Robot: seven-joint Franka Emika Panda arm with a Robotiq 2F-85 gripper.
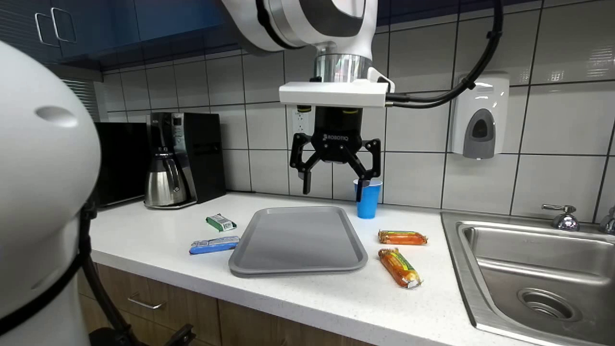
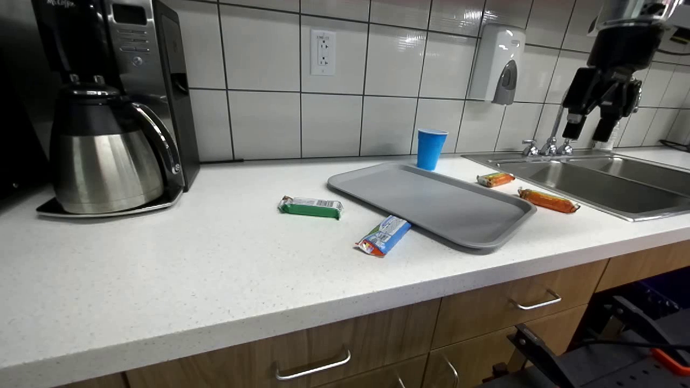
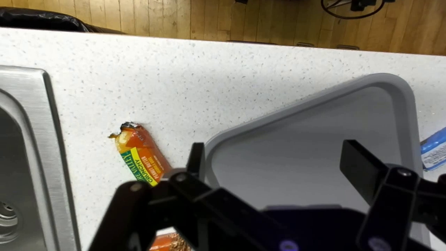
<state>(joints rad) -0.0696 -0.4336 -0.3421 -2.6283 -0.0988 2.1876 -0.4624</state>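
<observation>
One PB granola bar is lying below & beside claw; claw's hovering jaws-apart abv. gray tray, prob. needing rim clearance.

In an exterior view, the tray lies on the surface below the hand, the rear left bar apart, the front left bar at its edge, the cup by its back right corner. The rear right bar and front right bar lie between tray and sink; the coffee maker stands well left.

A white-tiled wall backs the speckled counter.
</observation>
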